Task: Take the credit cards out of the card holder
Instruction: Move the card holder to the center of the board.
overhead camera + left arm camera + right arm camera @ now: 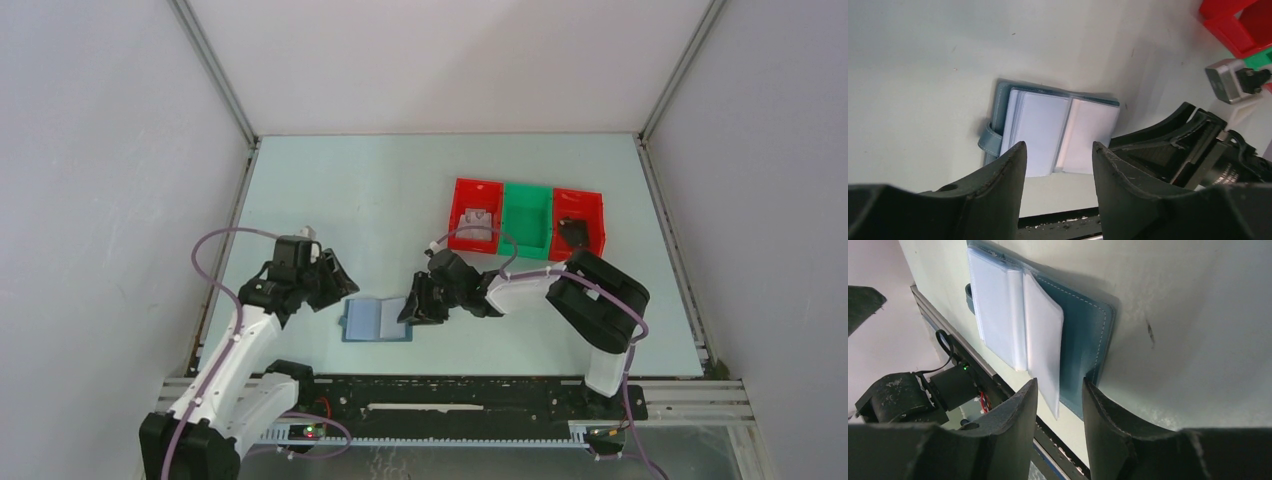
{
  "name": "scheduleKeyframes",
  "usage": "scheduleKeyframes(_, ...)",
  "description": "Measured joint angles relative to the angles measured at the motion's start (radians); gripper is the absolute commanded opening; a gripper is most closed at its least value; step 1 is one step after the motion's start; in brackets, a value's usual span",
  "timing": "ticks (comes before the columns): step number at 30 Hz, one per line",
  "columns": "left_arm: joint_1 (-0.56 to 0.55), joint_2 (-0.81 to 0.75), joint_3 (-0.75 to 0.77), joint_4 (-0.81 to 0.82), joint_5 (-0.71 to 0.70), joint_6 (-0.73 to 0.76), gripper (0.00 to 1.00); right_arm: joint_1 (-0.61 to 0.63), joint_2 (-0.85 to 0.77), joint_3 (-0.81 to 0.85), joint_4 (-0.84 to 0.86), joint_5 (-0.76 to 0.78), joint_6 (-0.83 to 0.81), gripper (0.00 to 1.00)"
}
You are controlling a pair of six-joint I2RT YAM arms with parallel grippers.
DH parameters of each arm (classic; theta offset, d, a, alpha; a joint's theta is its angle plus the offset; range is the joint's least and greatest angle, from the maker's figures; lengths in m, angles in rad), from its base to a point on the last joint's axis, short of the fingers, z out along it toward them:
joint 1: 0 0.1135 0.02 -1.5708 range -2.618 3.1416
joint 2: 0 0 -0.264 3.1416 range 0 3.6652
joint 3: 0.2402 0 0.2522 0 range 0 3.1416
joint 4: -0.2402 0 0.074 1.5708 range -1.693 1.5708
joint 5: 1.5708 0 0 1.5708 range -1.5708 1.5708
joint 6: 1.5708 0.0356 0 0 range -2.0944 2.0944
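The card holder lies open and flat on the tabletop, near the front edge and between your two arms, with its darker teal cover underneath and its pale clear sleeves facing up. A small strap tab sticks out from one short side. You cannot tell whether credit cards sit inside the sleeves; they read only as whitish sheets. Your left arm reaches forward from its base with the elbow bent and the wrist turned inward, so the left pincer points at the holder's left edge, just beside it. In the left wrist view its fingers stand wide apart, with nothing between them and the holder framed in the gap. Your right arm folds back across its own base, forearm low and angled left. This brings the right pincer down to the holder's right edge. In the right wrist view its fingers are parted by a narrower gap. The free corner of one sleeve leaf hangs in line with that gap, but you cannot tell whether it touches either finger. Far back on the right stand a red bin, a green bin and a second red bin, side by side and touching, well apart from the holder.
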Motion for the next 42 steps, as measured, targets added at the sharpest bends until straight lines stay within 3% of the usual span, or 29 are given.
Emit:
scheduleKeyframes(5,0.001,0.049,-0.035,0.037,0.001,-0.006,0.56,0.001,-0.009,0.000,-0.016,0.023,-0.006,0.46)
scheduleKeyframes(13,0.001,0.095,-0.095,0.098,0.001,-0.035,0.55,0.003,-0.002,0.010,-0.015,0.018,-0.016,0.33)
scheduleKeyframes(17,0.000,0.095,-0.102,0.114,0.001,-0.044,0.55,0.027,0.061,0.126,-0.095,0.036,-0.051,0.26)
scheduleKeyframes(21,0.001,0.089,-0.102,0.122,0.001,-0.048,0.55,0.060,0.105,0.232,-0.173,0.071,-0.085,0.00)
scheduleKeyframes(36,0.001,0.071,-0.102,0.135,0.018,-0.055,0.55,0.122,0.098,0.380,-0.592,0.440,-0.235,0.02)
scheduleKeyframes(39,0.001,0.071,-0.102,0.137,0.032,-0.055,0.55,0.126,0.079,0.377,-0.654,0.510,-0.264,0.28)
scheduleKeyframes(42,0.000,0.069,-0.102,0.136,0.039,-0.054,0.55,0.126,0.037,0.338,-0.686,0.555,-0.293,0.42)
